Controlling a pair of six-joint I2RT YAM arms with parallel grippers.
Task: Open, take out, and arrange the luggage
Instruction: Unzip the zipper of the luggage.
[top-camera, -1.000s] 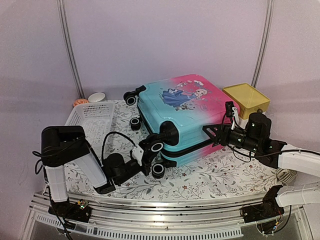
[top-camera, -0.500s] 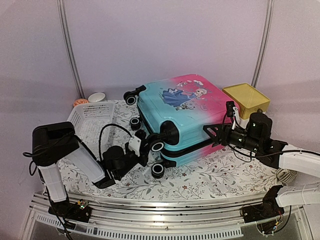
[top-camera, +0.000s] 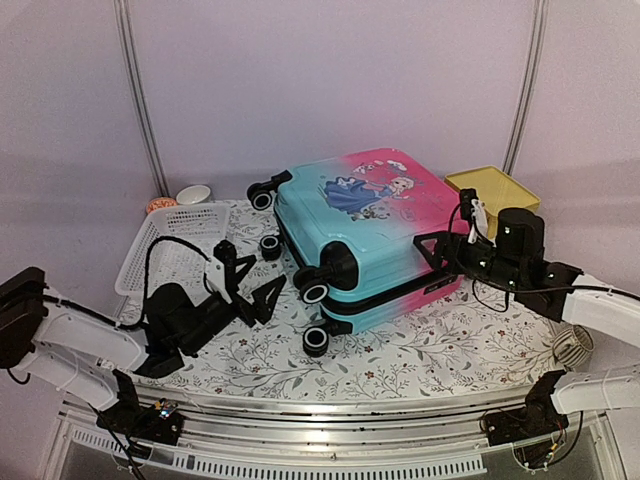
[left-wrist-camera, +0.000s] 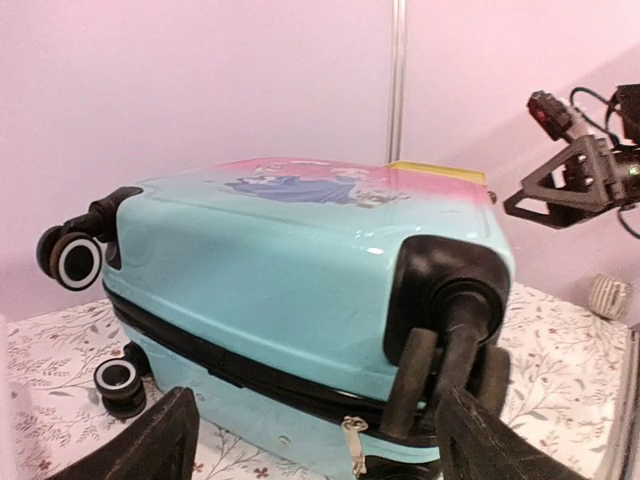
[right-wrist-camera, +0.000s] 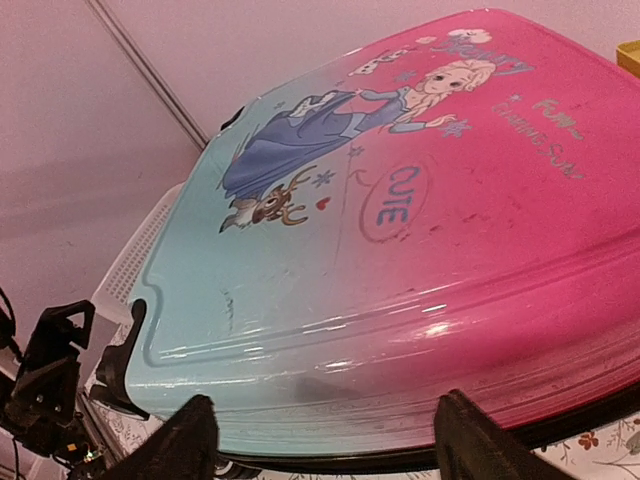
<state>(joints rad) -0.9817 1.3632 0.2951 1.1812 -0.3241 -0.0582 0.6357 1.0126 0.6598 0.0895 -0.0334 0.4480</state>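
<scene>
The luggage (top-camera: 365, 235) lies on the table (top-camera: 430, 350) between the basket (top-camera: 175, 240), left, and the box (top-camera: 495, 195), right.

This is looking like a robotics lab booth rather than anyone's home. Plain pale wall panels (top-camera: 330, 80), joined by slim metal poles (top-camera: 140, 100), are closing in the back and sides. A left arm (top-camera: 80, 340) and a right arm (top-camera: 590, 305) are sitting bolted to a metal rail (top-camera: 330, 415) at the near edge of a table (top-camera: 430, 348) dressed in flowered print, with loose cables (top-camera: 160, 243) looping off them. Household props are lying there as if staged: a child's suitcase (top-camera: 370, 235), a white basket (top-camera: 180, 212), a yellow box (top-camera: 490, 190).
</scene>
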